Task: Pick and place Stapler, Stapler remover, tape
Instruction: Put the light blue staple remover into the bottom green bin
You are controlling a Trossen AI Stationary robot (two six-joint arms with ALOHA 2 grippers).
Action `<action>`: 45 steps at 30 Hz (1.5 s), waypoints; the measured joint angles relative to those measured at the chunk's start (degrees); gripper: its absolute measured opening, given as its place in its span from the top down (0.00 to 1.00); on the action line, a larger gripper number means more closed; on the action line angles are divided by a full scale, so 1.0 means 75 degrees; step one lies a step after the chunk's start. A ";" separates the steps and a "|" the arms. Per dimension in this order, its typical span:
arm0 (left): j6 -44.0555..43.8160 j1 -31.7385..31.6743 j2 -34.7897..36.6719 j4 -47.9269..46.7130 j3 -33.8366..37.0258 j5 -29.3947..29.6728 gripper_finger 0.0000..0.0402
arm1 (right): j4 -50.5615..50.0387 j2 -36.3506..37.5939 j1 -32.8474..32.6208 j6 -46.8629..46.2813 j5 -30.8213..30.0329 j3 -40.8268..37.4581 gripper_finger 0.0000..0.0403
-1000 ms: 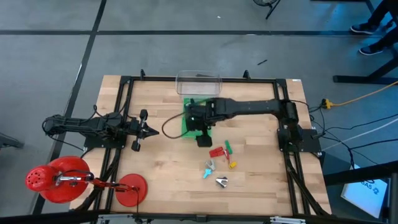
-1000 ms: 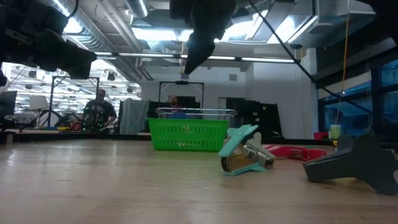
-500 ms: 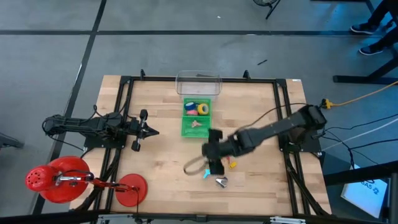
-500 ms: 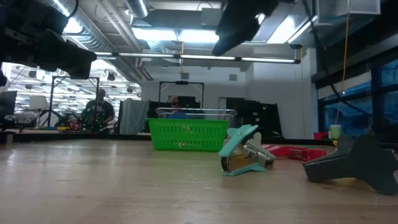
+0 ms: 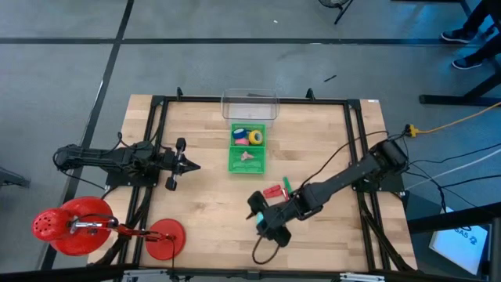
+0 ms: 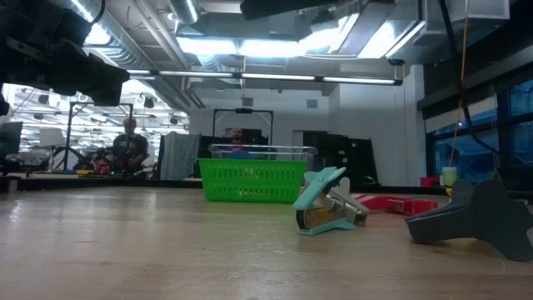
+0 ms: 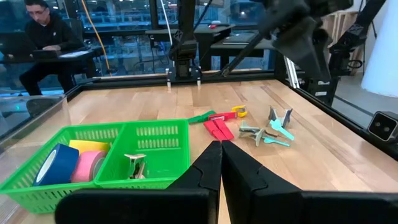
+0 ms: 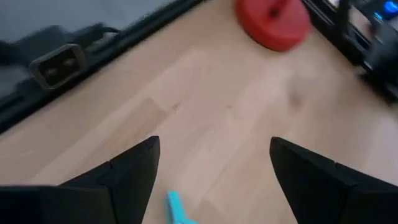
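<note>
Right gripper (image 5: 264,221): now moving well above the near part of the table (image 5: 196,219), having been swung within the last second from above the green basket (image 5: 248,159) out towards the loose items; its fingers (image 8: 127,171) are spread wide with nothing between them, and a teal staple remover (image 8: 176,208) is seen on the wood just beyond them. Basket contents: blue, yellow and pink tape rolls (image 7: 73,163) in one compartment, one grey-white staple remover (image 7: 135,165) in the other, so a delivery is judged already made and a fresh pick begun. Still outside the basket: red stapler (image 5: 272,191) with a green piece and a yellow piece beside it, and two more removers (image 7: 272,129), a teal one and a grey one, largely hidden under the arm in the high view. Left gripper (image 7: 219,163): parked at the table's left side, fingers pressed together, holding nothing. Task judged partly complete; the teal remover is the likely next target.
</note>
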State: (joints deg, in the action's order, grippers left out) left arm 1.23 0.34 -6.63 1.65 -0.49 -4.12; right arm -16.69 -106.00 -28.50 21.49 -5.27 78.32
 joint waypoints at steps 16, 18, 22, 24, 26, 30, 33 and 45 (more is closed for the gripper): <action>0.0000 0.0000 0.0000 -0.0009 0.0000 0.0000 0.99 | -0.0627 -0.1064 0.0226 0.0196 0.0673 0.0003 0.24; 0.0000 0.0000 0.0000 -0.0009 0.0000 0.0000 0.99 | -0.0803 -0.1215 0.0269 0.0198 0.0712 0.0000 0.24; 0.0000 0.0000 0.0000 -0.0009 0.0000 0.0000 0.99 | -0.1055 -0.1331 0.0390 0.0196 0.0750 0.0006 0.24; 0.0000 0.0000 0.0000 -0.0009 0.0000 0.0000 0.98 | -0.1357 -0.1393 0.0470 0.0196 0.0833 0.0009 0.24; 0.0000 0.0000 0.0000 -0.0009 0.0000 0.0000 0.98 | -0.1682 -0.1422 0.0529 0.0201 0.0906 0.0004 0.24; 0.0001 0.0000 0.0000 -0.0011 0.0000 0.0000 0.98 | -0.1868 -0.1419 0.0603 0.0202 0.0916 0.0003 0.28; 0.0000 0.0000 0.0000 -0.0011 0.0000 0.0000 0.99 | -0.1727 -0.1419 0.0624 0.0202 0.0929 0.0003 0.36; 0.0001 0.0000 0.0000 -0.0012 0.0000 0.0000 0.98 | -0.1646 -0.1410 0.0622 0.0054 0.0909 0.0003 0.77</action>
State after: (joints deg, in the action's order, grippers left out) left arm 1.24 0.34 -6.63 1.56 -0.49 -4.12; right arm -29.04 -116.57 -23.83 21.90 1.54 78.35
